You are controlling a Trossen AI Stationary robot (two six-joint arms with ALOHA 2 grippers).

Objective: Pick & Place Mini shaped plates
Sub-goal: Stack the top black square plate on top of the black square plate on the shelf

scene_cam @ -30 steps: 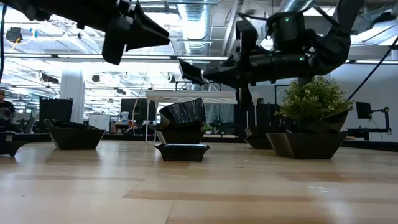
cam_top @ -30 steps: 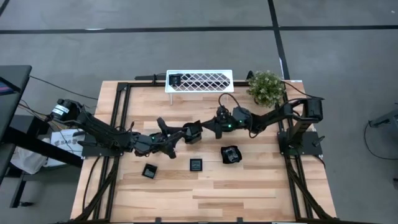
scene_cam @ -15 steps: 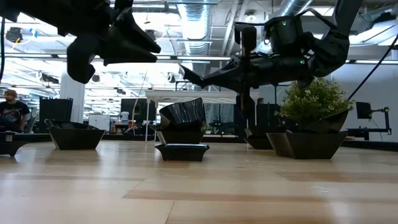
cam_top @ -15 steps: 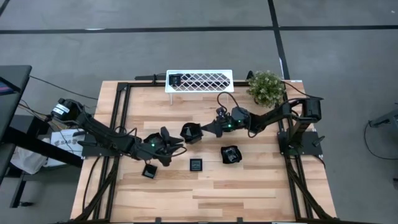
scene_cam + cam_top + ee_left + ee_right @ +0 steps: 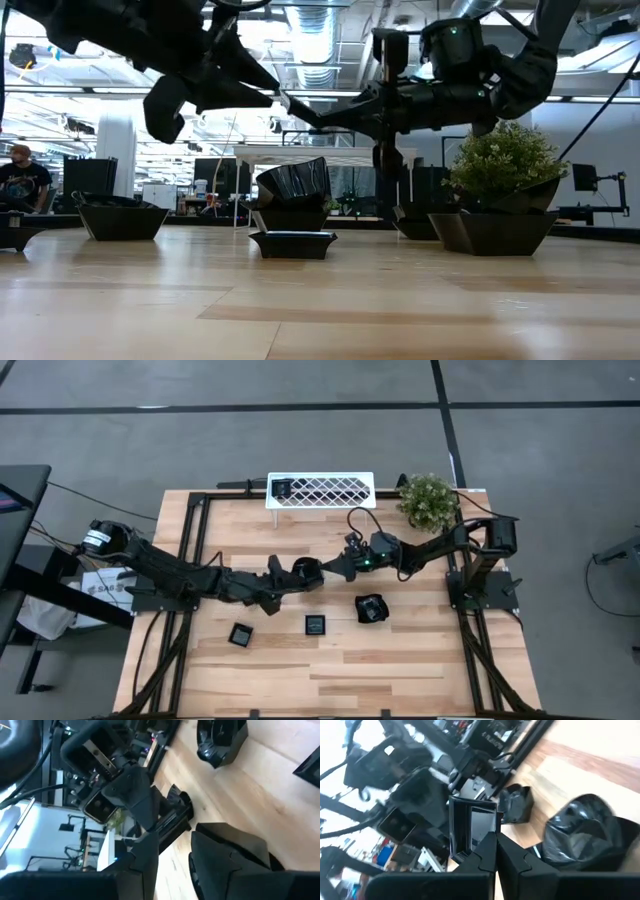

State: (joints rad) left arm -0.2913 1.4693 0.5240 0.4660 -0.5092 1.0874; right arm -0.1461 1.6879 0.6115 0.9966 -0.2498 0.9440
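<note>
A small square black plate (image 5: pixel 305 570) with a greyish centre is held in the air over the table's middle by my shut right gripper (image 5: pixel 322 569); the right wrist view shows the plate (image 5: pixel 472 827) standing on edge. My left gripper (image 5: pixel 288 572) is open right at the plate's left side, facing the right gripper. Two flat square plates (image 5: pixel 240 634) (image 5: pixel 316 624) lie on the table nearer the near edge. A heap of deeper black dishes (image 5: pixel 372 608) sits right of them. One more plate (image 5: pixel 283 488) stands in the white rack. My right gripper pinches the plate by its rim (image 5: pixel 482 827), on the side toward the table's right, between its two fingers. The fingers come roughly level from the right. The plate is lifted clear and stands on edge. My left gripper may touch the plate; I cannot tell, because the plate and arm hide that spot.
The white lattice rack (image 5: pixel 320 490) stands at the far edge. A potted plant (image 5: pixel 427 498) sits at the far right corner. Black frame rails (image 5: pixel 190 550) run along the table's left and right sides. Bare wood lies along the near edge.
My left gripper drew back toward the near edge and the left, then swung up again to the plate held by my right gripper. The plate stayed lifted in about the same place.
</note>
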